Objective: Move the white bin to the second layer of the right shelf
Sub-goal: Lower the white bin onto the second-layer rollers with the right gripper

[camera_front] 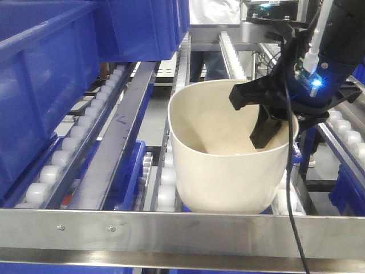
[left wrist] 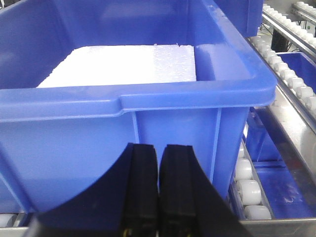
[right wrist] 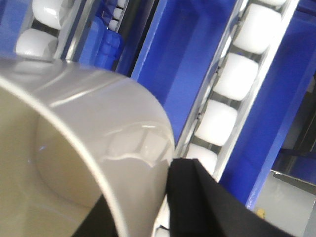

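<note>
Gripping the white bin (camera_front: 228, 165) by its right wall, one finger inside and one outside, our right gripper (camera_front: 272, 123) holds it on the rollers of the right shelf second layer (camera_front: 182, 229), just behind the front bar. Placement looks nearly done; next we release and withdraw. Our left gripper (left wrist: 158, 190) is closed, empty, facing a blue crate (left wrist: 128, 103).

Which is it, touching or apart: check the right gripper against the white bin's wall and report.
Touching. In the right wrist view the white bin wall passes between the right gripper fingers, with no gap showing; the front view shows one finger inside the rim.
</note>
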Motion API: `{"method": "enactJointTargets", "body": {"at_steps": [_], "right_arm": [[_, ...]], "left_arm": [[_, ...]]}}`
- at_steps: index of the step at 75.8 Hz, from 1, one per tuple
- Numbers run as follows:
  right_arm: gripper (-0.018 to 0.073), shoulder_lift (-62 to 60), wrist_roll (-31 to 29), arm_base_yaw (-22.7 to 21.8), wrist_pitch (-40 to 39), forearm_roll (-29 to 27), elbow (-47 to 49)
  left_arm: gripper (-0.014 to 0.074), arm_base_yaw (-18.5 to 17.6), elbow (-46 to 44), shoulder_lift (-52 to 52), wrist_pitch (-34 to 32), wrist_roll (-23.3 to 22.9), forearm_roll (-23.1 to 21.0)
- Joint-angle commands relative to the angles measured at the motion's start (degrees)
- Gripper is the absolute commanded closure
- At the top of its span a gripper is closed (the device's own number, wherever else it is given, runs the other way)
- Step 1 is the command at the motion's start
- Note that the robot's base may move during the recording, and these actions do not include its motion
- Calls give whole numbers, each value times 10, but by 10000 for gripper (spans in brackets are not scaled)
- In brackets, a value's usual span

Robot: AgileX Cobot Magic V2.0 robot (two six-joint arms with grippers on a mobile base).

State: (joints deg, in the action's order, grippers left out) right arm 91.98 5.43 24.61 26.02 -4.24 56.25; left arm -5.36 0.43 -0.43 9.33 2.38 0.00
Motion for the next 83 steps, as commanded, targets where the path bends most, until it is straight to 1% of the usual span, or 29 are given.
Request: {"method": "enactJointTargets", "body": {"at_steps": [1, 23, 83], "right_arm": [[511, -24, -2, -2, -22, -1, 19], [511, -24, -2, -8, 2, -1, 18], [511, -24, -2, -8, -5, -1, 0]], "left_arm": [[512, -3, 21, -8, -49, -2, 0], [512, -3, 21, -8, -49, -2, 0], [512, -3, 21, -8, -49, -2, 0]]}}
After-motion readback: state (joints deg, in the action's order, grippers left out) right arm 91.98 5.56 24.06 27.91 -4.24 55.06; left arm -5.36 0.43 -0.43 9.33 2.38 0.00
